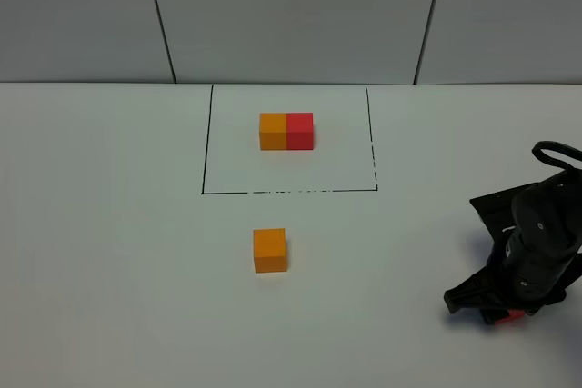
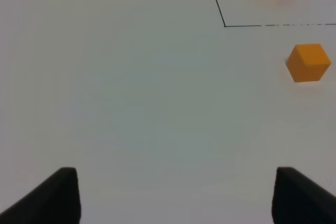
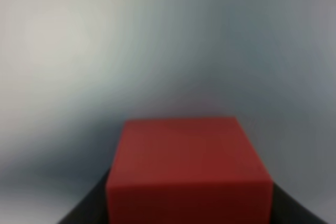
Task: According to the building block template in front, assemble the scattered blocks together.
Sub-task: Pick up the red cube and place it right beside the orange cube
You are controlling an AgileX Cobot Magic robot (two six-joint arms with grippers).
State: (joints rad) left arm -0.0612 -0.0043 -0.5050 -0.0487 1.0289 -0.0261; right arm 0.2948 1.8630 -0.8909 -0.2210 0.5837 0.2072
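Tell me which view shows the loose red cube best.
The right wrist view: the red cube fills the lower frame, close up though blurred, clamped by the right gripper. The exterior high view shows only a red sliver beneath that gripper. The left wrist view misses it entirely.

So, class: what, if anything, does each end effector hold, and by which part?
Right end effector: red cube, gripped by opposite sides. Left end effector: nothing.

The table (image 1: 109, 252) was plain white. A thin black outline (image 1: 206, 143), broken along its near edge, framed a joined pair of cubes (image 1: 286, 131), one orange, one red. One loose cube (image 1: 270, 251) was orange, the other loose cube (image 3: 189, 166) red. The left gripper (image 2: 176, 195) and the right gripper (image 1: 506, 313) were black.
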